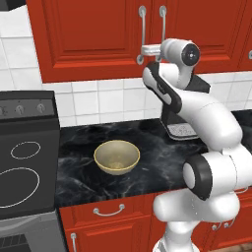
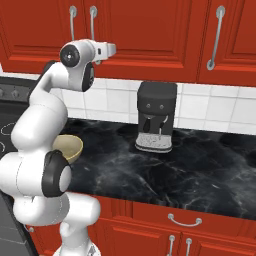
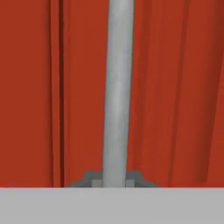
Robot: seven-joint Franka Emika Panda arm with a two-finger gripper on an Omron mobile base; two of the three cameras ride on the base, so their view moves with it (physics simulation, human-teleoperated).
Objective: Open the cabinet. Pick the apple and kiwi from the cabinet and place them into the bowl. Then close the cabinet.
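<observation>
Jaws [image 1: 143,50] pinching silver handle [image 3: 117,92] of cabinet [image 1: 93,37], low on bar at door seam; both doors shut. Bowl [image 1: 116,157] upright on black table [image 1: 152,147], at 6 o'clock from jaws in left base view, well below them. Coffee machine [image 2: 156,116] at bowl's 2 o'clock.

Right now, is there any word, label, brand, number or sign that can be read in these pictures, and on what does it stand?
None can be read.
Stove: knob panel shows small marks, too blurred to read.
Coffee machine: two small dark dots on its front, no lettering.
Cabinet, bowl, counter: no text.
</observation>
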